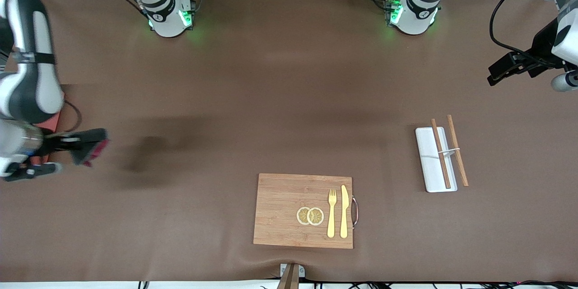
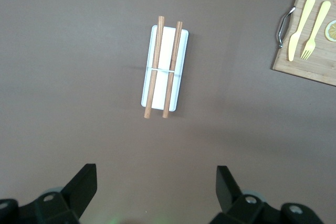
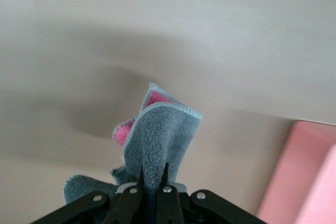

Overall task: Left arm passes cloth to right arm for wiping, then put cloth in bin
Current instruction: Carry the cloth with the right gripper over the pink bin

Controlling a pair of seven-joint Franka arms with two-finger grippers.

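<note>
The right tool (image 1: 67,142) is clamped tight on the cloth (image 1: 90,146), its two fingers pinched together on a bunched fold, and it hangs over the counter (image 1: 271,99) at the right arm's end. The bin (image 3: 310,174) sits just beside the tool, mostly hidden under the right arm (image 1: 27,76) in the front view, with only a strip of its pink wall showing there. The coming drop turns on this: the bin lies toward the arm's own side of the cloth, so the tool must draw back over its rim.

The cloth is grey and fluffy with a pink underside, crumpled, standing out from the fingers.

The left tool (image 2: 157,192) waits, spread wide and empty, over the counter near the white tray (image 1: 435,159) with chopsticks (image 1: 449,150).
</note>
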